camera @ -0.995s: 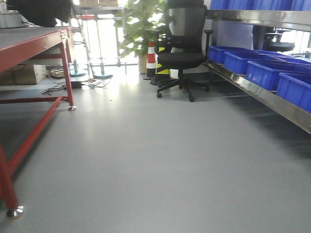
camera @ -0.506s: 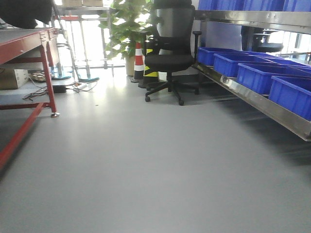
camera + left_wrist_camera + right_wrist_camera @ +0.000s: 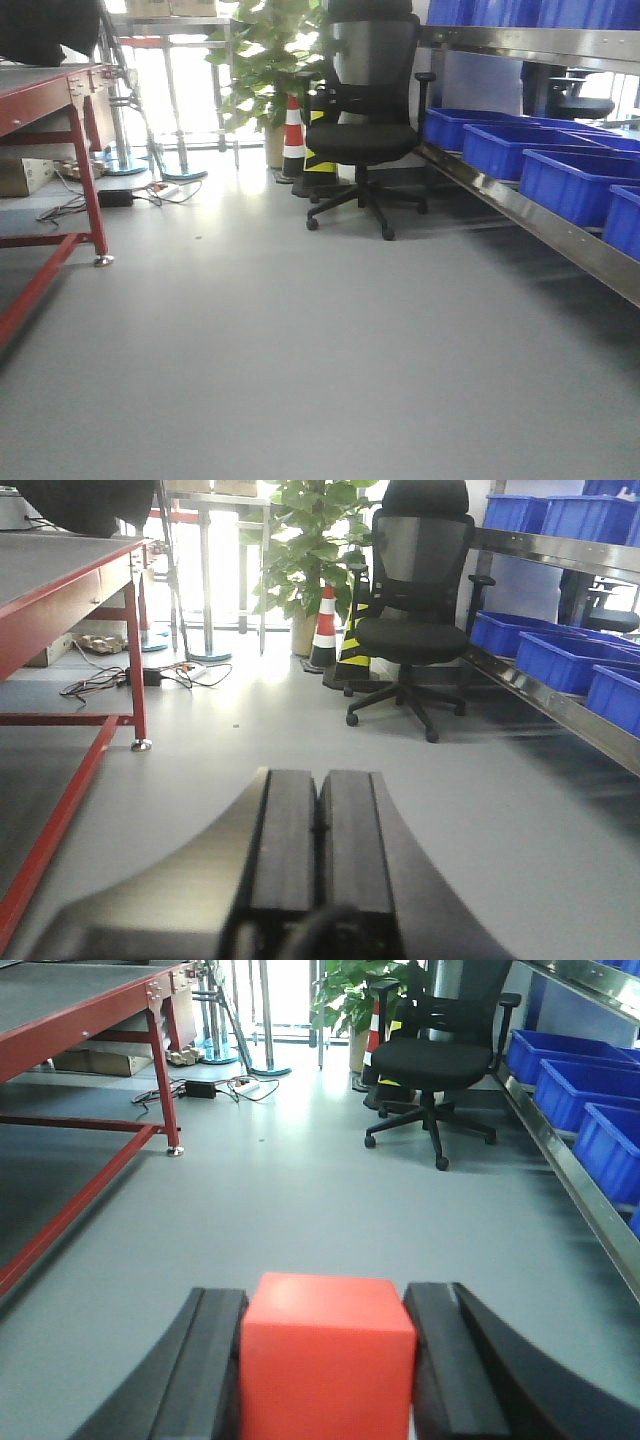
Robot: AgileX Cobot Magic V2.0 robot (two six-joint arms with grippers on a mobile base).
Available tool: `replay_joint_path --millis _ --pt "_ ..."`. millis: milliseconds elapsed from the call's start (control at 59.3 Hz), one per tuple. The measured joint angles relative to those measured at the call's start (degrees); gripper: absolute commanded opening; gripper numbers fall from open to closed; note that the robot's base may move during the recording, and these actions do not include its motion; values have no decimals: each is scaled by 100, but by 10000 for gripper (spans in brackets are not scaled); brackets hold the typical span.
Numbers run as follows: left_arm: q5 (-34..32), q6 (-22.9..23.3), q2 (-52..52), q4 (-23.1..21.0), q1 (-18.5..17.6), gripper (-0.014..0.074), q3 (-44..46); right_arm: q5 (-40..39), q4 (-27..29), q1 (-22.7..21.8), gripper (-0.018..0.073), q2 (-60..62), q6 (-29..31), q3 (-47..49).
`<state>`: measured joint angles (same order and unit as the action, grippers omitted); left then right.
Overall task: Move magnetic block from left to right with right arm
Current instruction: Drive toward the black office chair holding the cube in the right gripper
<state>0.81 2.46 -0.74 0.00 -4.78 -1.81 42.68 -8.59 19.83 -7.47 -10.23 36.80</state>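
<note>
The magnetic block [image 3: 327, 1355], a plain red cube, fills the bottom centre of the right wrist view. My right gripper [image 3: 327, 1305] is shut on it, one black finger pressed to each side face, held above the grey floor. In the left wrist view my left gripper [image 3: 318, 780] is shut with its two black pads touching and nothing between them. The front view shows neither gripper nor the block.
A red-framed table [image 3: 40, 85] stands at the left. A black office chair [image 3: 368, 110], a striped cone [image 3: 293, 130] and a potted plant [image 3: 265, 50] sit ahead. Blue bins [image 3: 575, 180] line a steel shelf [image 3: 540, 225] on the right. Cables [image 3: 120, 195] lie on the floor.
The front view has swung and advanced: the red table slid toward the left edge, the chair grew a little nearer, and the bins shifted right again in the last half second.
</note>
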Motion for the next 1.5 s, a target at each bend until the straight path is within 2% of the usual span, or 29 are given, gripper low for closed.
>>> replay_joint_path --millis 1501 --pt "0 0 0 0 0 -116 0 0 0 0 214 0 0 0"
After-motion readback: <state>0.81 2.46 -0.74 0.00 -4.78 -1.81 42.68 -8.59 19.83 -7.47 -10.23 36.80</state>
